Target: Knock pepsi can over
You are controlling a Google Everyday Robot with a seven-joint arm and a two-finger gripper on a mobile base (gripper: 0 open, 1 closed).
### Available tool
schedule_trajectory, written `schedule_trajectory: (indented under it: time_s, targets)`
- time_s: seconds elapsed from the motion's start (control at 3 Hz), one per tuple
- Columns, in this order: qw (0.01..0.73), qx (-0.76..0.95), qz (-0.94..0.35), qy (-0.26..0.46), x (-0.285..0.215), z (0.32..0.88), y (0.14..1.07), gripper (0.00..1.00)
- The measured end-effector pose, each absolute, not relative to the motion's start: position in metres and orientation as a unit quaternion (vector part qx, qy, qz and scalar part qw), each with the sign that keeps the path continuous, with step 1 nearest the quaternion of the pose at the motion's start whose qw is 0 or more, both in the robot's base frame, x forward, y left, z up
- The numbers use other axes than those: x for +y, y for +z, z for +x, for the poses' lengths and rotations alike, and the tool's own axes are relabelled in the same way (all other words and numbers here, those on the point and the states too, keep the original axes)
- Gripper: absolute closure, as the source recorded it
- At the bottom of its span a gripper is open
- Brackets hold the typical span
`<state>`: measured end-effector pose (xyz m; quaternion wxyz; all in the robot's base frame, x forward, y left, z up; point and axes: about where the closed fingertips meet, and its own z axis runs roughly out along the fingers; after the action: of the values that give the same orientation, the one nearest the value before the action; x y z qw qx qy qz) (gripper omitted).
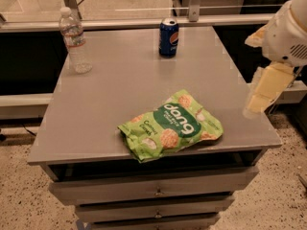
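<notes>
The pepsi can (168,37) is dark blue with a silver top and stands upright near the far edge of the grey table (120,95). My gripper (263,92) hangs off the table's right edge, with its pale yellow fingers pointing down and left. It is well to the right of the can and nearer to me, and it touches nothing.
A clear plastic water bottle (74,40) stands upright at the table's far left. A green "dang" snack bag (171,126) lies flat near the front edge. Drawers (153,190) sit under the tabletop. A rail (144,22) runs behind the table.
</notes>
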<state>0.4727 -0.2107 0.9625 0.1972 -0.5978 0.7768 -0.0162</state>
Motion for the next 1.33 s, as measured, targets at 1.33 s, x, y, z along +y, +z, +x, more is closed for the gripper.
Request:
schedule_trajectory:
  time_s: [1.33]
  targets:
    - [0.384, 0.77, -0.482, 0.165, -0.099, 0.677, 0.899, 0.0]
